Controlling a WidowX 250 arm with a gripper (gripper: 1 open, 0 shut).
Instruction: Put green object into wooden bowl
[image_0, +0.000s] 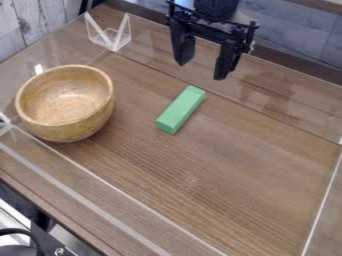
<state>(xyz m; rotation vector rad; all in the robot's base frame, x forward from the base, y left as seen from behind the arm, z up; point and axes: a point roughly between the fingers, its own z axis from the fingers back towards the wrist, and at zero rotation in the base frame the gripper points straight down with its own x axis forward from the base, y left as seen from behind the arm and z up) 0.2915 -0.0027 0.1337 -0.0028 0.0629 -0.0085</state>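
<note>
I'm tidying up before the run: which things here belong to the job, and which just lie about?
For the job:
- green block
- wooden bowl

Lying about:
- white wire-like object, at the table's far edge

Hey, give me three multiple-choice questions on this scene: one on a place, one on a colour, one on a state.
1. Where is the block?
A. In the bowl
B. On the table, beside the bowl
C. Under the bowl

2. What colour is the block?
A. Red
B. Blue
C. Green

3. How does the tool stand?
A. Open
B. Shut on the block
C. Shut on the bowl's rim

Key:
1. B: bare wood shows between block and bowl.
2. C: its top is plain green.
3. A: its two fingers are spread, with nothing gripped.
</note>
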